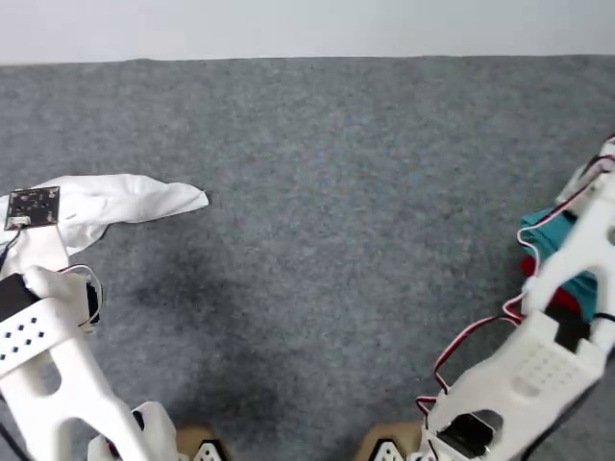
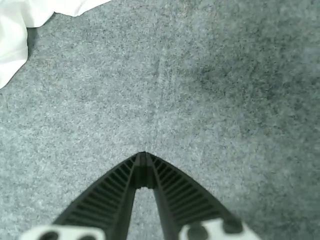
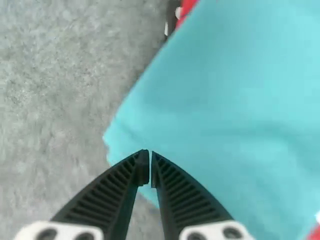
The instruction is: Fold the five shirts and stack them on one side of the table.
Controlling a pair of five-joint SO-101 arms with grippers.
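Grey fuzzy surface (image 1: 336, 173) — white wall (image 1: 288, 24) behind. One side has a white shirt (image 1: 125, 199), the other a teal shirt (image 3: 240, 100) (both jaws pinched shut, empty).

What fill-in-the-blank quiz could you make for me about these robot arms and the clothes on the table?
1. The shirt lying near the left gripper is ____.
2. From beneath the teal shirt under the right gripper peeks a ____ garment.
3. The left gripper hangs over the bare grey table with its jaws ____.

Missing words: white; red; shut.
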